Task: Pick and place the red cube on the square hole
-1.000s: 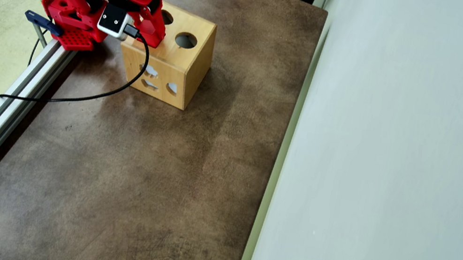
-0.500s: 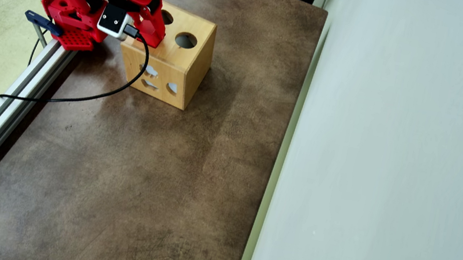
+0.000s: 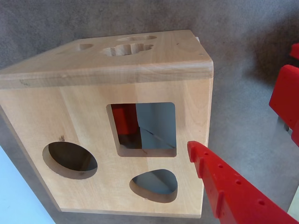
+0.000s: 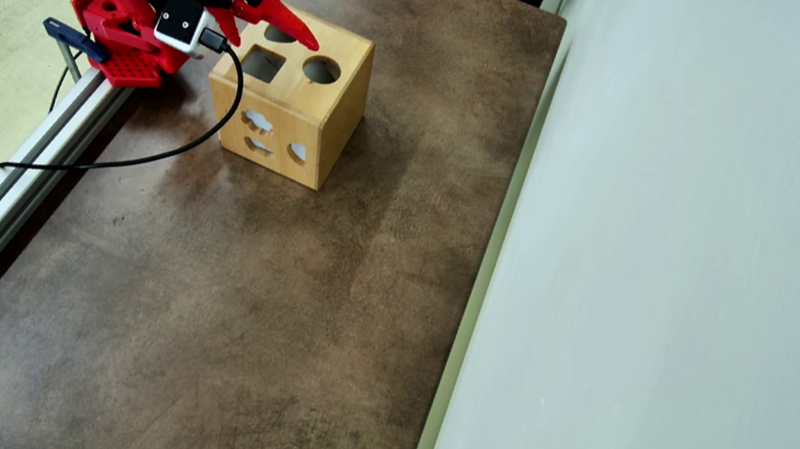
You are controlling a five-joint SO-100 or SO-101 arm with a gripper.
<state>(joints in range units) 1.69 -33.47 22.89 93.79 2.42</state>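
**Cube in the box, gripper empty above it**

The red cube point(image 3: 124, 122) sits inside the wooden box point(image 3: 70, 116), seen through the square hole point(image 3: 142, 128) in the wrist view: a red face shows at the left of the opening, below the top panel, so it has dropped through rather than resting on the rim. In the overhead view the hole point(image 4: 264, 64) reads dark and no cube lies on the brown table point(image 4: 228, 309).

The gripper point(image 4: 269, 33) hangs over the box top, beside the round cutout point(image 4: 321, 69) and the rounded teardrop-like cutout point(image 3: 154, 183). Its jaws are spread apart with nothing between them; in the wrist view one pointed red finger point(image 3: 219, 182) enters from the bottom right and the other sits at the right edge, well apart. That fits a release above the hole.

Judgement: placement looks done; only clearing the arm away remains. The black cable point(image 4: 131, 165) trails across the table, away from the box.
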